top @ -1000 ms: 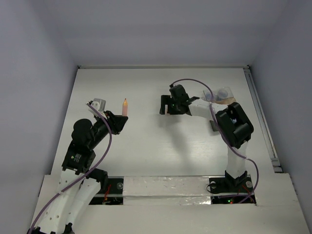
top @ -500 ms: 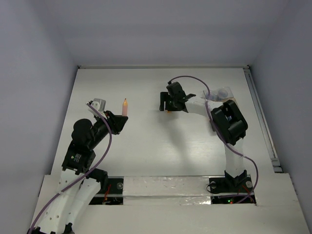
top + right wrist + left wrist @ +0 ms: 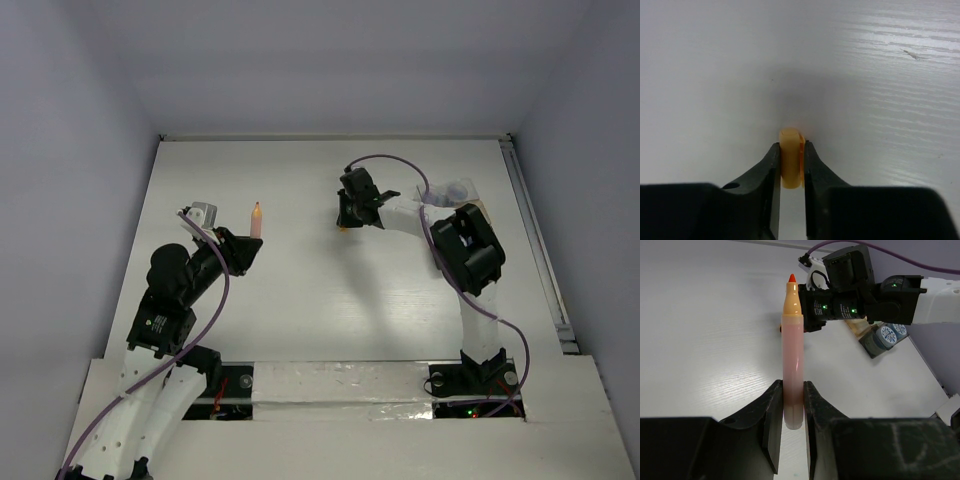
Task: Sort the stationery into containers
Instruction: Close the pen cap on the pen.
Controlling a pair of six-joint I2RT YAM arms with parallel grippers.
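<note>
Right end effector point(image 3: 791, 150) is clamped on a small orange piece point(image 3: 789, 140) at the table point(image 3: 715, 60). Lift straight, grip centred, then carry to the pen in the left end effector. Left end effector point(image 3: 792, 390) grips 1 orange-red pen point(image 3: 792, 340).

Bright, even overhead light; soft shadows; glare streak on table point(image 3: 900, 40); wrist-view foregrounds blurred.

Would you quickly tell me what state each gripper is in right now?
Left gripper: closed, holding the orange-red pen.
Right gripper: closed, holding a small orange piece.
</note>
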